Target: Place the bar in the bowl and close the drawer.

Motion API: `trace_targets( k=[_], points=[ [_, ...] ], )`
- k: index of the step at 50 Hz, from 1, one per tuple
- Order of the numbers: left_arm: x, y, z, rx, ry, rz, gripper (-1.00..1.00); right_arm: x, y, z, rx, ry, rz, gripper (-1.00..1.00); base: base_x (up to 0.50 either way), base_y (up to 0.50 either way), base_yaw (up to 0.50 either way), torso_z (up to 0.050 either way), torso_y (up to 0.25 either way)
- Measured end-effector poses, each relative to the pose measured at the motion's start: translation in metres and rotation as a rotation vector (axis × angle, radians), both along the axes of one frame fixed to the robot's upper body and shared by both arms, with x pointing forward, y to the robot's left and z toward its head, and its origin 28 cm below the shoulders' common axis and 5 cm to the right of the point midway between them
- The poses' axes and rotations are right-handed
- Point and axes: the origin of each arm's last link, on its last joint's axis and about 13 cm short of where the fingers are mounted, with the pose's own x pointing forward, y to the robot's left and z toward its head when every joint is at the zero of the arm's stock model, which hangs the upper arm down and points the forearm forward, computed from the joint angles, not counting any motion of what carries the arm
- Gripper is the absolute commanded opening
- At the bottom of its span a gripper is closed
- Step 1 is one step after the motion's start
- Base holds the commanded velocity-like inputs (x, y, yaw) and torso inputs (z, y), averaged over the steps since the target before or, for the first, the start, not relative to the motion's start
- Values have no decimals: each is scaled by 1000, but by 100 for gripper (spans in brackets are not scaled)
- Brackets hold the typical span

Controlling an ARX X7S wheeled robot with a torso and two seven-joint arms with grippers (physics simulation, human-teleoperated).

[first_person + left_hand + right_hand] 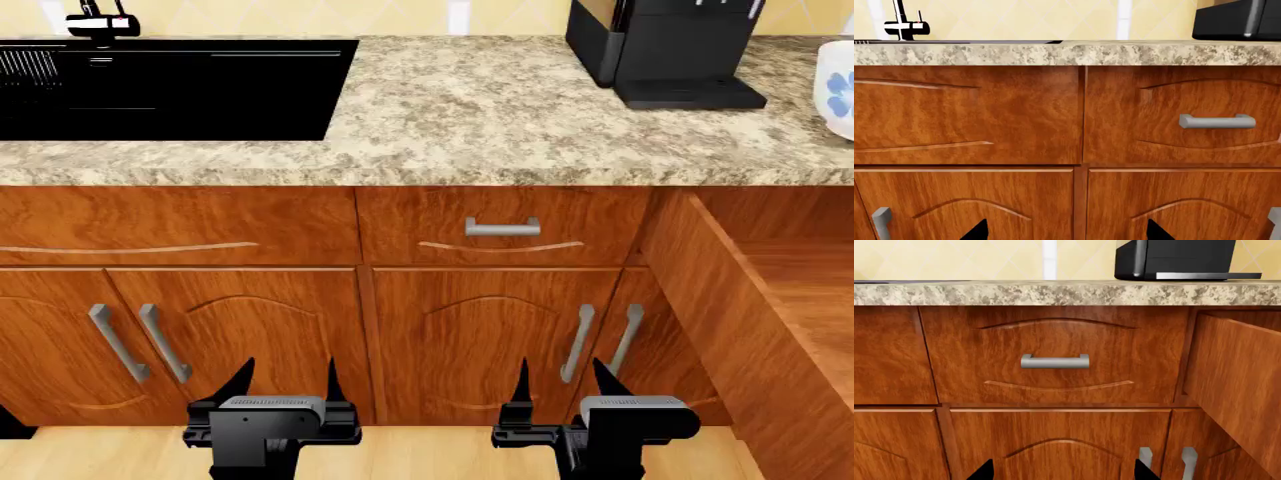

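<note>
Both black grippers, left (283, 385) and right (558, 385), I hold open and empty before the cupboard doors; the pulled-out reddish-brown wooden drawer (747, 300) lies beside my right gripper, the nearer one, the flowered white bowl (837, 90) above on the granite counter (534, 120), bar unseen.

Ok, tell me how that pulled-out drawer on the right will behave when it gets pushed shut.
The drawer looks like a rigid, thick-walled wooden box, so it should not flex under a push. Standing far out of the cabinet, it will probably slide straight back, with some weight. Its front is out of view, so a contact spot cannot be judged.
</note>
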Motion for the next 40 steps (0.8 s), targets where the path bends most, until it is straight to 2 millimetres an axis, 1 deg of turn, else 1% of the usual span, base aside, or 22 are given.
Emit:
trace_targets(
  k=[13, 20, 28, 34, 40],
  points=[
    [-6, -2, 0, 3, 9, -2, 100, -4, 0, 6, 3, -5, -3, 100, 0, 0, 0, 2, 0],
    [-8, -2, 2, 12, 3, 1, 100, -6, -1, 12, 1, -14, -8, 100, 0, 0, 0, 50, 0],
    [-13, -2, 11, 25, -22, 7, 100, -8, -2, 23, -16, -51, -26, 100, 0, 0, 0, 50, 0],
    [-16, -1, 23, 36, -48, 12, 100, -10, -3, 36, -28, -73, -39, 100, 0, 0, 0, 50, 0],
    [-19, 1, 41, 40, -76, 20, 100, -14, -6, 55, -32, -95, -46, 100, 0, 0, 0, 50, 0]
  ],
)
